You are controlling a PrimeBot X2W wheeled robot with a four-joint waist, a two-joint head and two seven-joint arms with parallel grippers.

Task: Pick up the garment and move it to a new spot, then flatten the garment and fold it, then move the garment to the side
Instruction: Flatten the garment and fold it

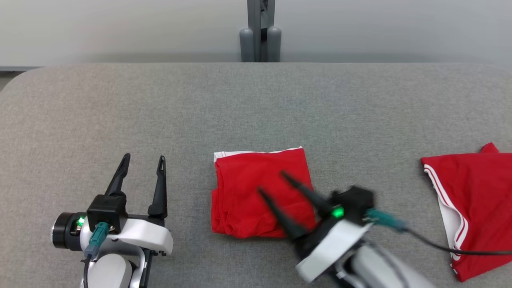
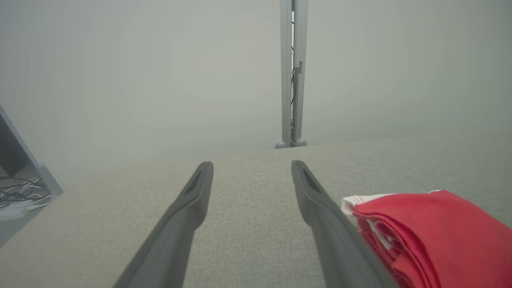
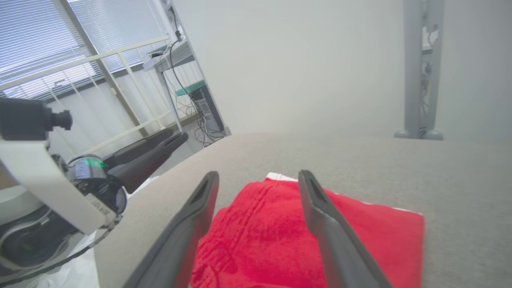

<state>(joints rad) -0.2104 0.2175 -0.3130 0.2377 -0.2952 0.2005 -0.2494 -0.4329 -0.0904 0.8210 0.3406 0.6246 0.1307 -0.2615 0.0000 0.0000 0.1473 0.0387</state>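
Plainly soft, light and limp, the folded red garment [image 1: 248, 188] lies mid-way along the grey table [image 1: 256, 104] beneath the right gripper [image 1: 271, 181], spread wide and empty like the left gripper [image 1: 144, 156], so pinching all layers at a folded edge looks best.

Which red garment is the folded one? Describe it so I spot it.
On the grey table, look mid-front, by the right gripper. The folded garment is a compact red square with a white far edge; the other garment sprawls flat at the table's right end.

Office-like lab: window blinds [image 3: 40, 36], cabled computer desk [image 3: 176, 54]
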